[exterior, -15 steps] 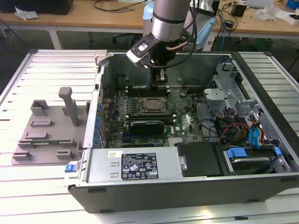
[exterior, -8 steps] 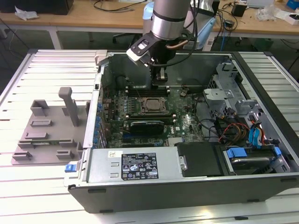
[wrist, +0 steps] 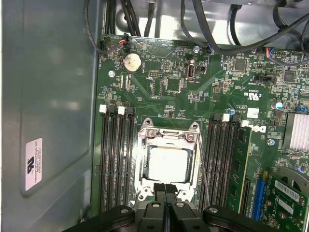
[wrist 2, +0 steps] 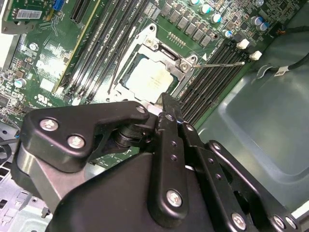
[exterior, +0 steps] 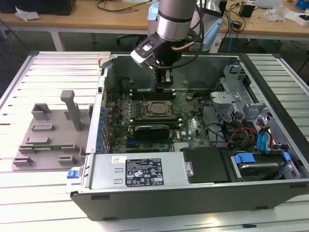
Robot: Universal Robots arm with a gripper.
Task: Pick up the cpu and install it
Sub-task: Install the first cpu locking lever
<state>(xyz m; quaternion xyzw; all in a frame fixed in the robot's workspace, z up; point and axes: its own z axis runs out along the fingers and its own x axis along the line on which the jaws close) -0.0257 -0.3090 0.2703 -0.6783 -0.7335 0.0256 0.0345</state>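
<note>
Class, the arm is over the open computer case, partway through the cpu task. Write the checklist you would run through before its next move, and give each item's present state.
1. cpu lies inside the socket frame, square to it: ok.
2. gripper shut and holding nothing, well above the frame: ok.
3. Socket lever latched down: no.
4. Memory slots beside the frame not touched by the gripper: ok.
5. cpu fully seated on its contacts: cannot tell.
</note>
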